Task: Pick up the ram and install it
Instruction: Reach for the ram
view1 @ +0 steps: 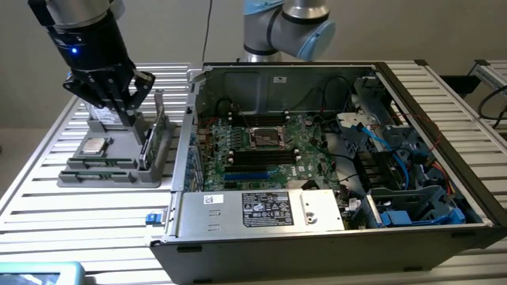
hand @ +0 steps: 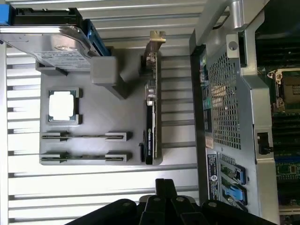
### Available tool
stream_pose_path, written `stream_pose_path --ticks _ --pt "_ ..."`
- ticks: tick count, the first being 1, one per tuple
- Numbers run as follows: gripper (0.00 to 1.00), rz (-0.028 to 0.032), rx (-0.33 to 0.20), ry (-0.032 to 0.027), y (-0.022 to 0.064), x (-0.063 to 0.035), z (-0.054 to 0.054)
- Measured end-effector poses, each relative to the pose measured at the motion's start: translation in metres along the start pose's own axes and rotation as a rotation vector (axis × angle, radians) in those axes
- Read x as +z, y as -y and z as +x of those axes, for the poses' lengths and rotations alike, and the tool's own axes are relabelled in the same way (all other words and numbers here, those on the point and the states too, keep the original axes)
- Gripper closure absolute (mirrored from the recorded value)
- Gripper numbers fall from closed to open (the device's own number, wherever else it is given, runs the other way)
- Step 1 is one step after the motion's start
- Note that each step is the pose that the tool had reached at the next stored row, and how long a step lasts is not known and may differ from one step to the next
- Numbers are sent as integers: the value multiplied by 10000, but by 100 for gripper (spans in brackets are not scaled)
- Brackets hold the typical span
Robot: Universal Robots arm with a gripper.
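Slatted table (view1: pixel 47 208), ram (view1: pixel 101 161) in gray tray (view1: pixel 119 180), closed gripper (view1: pixel 117 113) above, apart

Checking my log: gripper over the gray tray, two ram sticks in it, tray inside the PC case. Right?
No: the gray tray sits on the slatted table outside the PC case, beside it on the exterior view's left, as that view shows. The gripper is over the tray, two ram sticks in it.

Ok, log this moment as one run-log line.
pincer: shut, empty, above grey plastic tray | slim dark-green ram stick: in tray | install: pending
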State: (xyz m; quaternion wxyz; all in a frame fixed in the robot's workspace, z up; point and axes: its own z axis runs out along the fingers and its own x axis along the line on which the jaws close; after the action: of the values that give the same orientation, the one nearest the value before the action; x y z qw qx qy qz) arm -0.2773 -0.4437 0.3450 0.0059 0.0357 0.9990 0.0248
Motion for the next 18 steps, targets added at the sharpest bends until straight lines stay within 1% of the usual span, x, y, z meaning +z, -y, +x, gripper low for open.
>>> stream_pose_path --ticks 4,6,9,13,14,15,18 --pt "89 10 0 1 18 61 180" --pt "89 28 -1 3 26 86 273" --pt "89 77 -2 6 37 114 409" --pt "89 157 -3 11 52 148 591" --pt "89 179 -3 13 55 158 633" --pt "89 216 -4 16 55 166 667" --pt "89 382 -7 27 34 189 740"
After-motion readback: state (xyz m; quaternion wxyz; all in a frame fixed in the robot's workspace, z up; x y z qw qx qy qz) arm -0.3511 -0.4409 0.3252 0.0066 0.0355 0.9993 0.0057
